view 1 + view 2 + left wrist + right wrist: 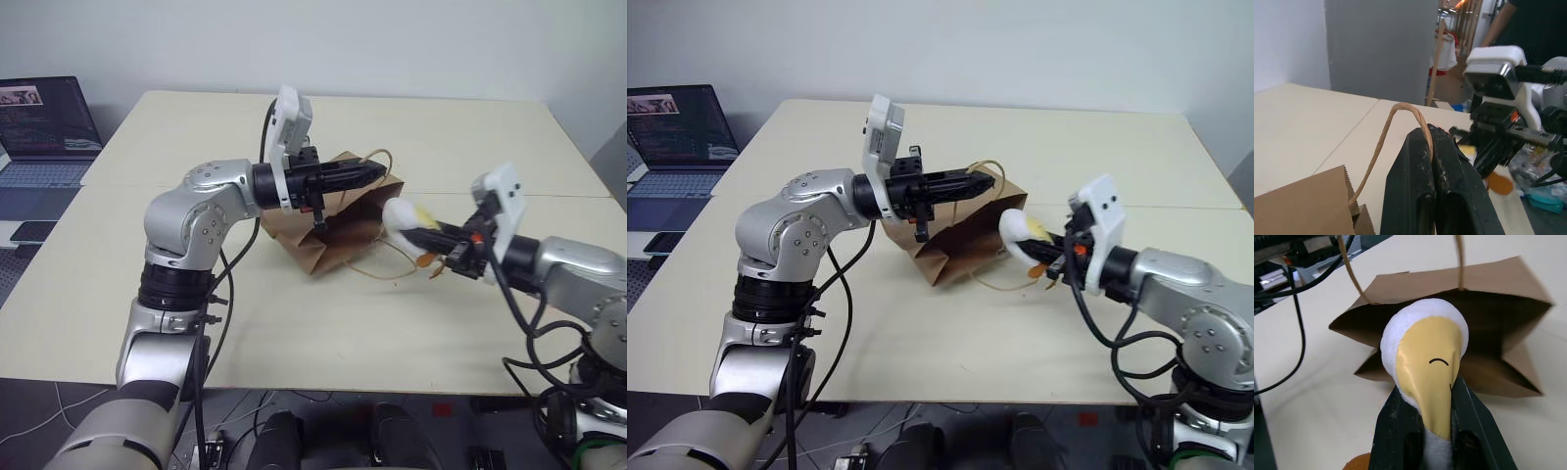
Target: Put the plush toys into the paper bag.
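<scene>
left gripper (377,174) pinches the paper bag (338,230) handle (1396,132); right gripper (1437,431) clamps the white plush toy (1425,357) just outside the bag's mouth; nothing visibly bagged yet

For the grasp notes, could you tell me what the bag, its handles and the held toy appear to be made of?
The paper bag: matte brown kraft paper, creased folds, serrated top edge. Its handle: tan twisted cord, probably paper, showing spiral strands. The white plush toy in the right end effector: fuzzy white fabric around a smoother yellow face panel, likely stuffed.

Pale cream table (323,323), plain white wall (392,39) behind, open laptop (44,132) on a side desk, dark floor
</scene>
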Tool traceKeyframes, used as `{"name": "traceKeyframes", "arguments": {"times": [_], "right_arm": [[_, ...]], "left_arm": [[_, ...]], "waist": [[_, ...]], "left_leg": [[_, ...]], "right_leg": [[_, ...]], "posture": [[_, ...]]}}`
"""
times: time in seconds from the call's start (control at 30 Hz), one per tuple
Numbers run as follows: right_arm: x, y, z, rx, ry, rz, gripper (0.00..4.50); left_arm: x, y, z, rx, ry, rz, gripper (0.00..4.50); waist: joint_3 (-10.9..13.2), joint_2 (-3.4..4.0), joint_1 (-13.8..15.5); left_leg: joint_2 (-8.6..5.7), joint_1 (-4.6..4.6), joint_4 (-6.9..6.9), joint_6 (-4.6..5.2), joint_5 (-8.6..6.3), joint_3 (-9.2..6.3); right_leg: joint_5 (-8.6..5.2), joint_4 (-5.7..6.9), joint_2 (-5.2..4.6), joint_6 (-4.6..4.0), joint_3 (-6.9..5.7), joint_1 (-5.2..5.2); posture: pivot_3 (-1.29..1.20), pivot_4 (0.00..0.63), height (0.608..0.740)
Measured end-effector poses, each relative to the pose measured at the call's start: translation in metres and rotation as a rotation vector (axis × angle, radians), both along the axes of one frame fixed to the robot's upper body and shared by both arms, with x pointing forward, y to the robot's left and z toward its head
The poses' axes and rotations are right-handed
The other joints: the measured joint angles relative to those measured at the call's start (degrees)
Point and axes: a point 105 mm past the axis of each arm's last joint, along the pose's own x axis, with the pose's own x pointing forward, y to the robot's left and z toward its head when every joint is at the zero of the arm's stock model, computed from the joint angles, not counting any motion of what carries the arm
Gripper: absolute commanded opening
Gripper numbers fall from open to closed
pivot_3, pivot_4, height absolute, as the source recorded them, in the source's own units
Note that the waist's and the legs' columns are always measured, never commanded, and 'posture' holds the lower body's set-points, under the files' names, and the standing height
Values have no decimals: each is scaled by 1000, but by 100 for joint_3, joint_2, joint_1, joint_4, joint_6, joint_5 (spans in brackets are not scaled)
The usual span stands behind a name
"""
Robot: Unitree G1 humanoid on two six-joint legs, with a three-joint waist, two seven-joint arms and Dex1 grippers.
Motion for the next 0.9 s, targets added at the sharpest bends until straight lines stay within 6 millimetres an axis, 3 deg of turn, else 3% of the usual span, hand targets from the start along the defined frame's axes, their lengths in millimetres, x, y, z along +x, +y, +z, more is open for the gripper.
{"name": "traceKeyframes", "arguments": {"times": [0.5,0.9], "right_arm": [[34,49,-52,122,235,-116,135],[63,84,-60,329,337,-231,135]], "left_arm": [[-11,-4,1,-2,11,-49,0],[-15,-6,-2,-6,44,-72,0]], "waist": [[0,0,-10],[-1,1,-76]], "left_leg": [[2,2,2,-2,1,-5],[18,4,1,-6,4,-9]], "right_leg": [[0,16,0,0,-1,-4],[0,33,0,0,-7,-8]], "posture": [[0,150,740],[0,150,740]]}}
